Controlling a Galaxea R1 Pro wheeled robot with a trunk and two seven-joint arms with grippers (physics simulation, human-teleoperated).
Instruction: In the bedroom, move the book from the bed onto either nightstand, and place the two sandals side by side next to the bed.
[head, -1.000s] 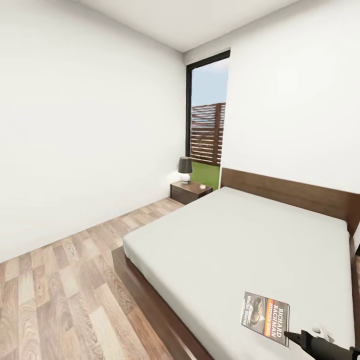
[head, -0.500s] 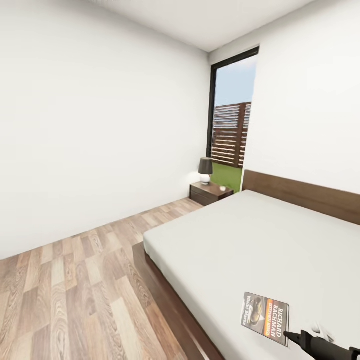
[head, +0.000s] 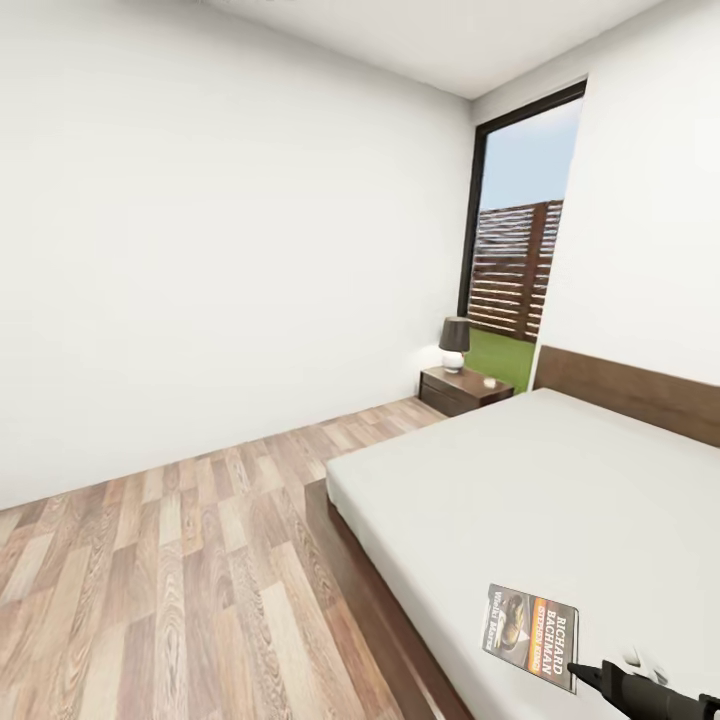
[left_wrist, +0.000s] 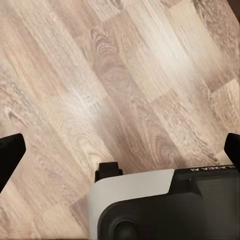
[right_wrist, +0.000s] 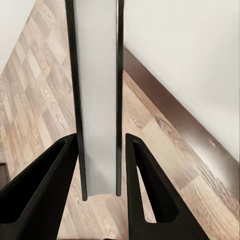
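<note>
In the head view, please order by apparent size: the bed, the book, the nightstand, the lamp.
1. The bed, by far.
2. The book; it is much nearer the camera than the nightstand.
3. The nightstand.
4. The lamp.

Bright, even daylight from the window (head: 520, 220); soft shadows, sharp render, wide-angle stretch at the edges.

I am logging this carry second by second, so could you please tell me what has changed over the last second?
The whole head view has shifted: the window, nightstand and bed now sit further right, so the camera turned left; the furniture itself did not move. Unchanged: the right gripper stays clamped on the book, at the same spot in view.
</note>
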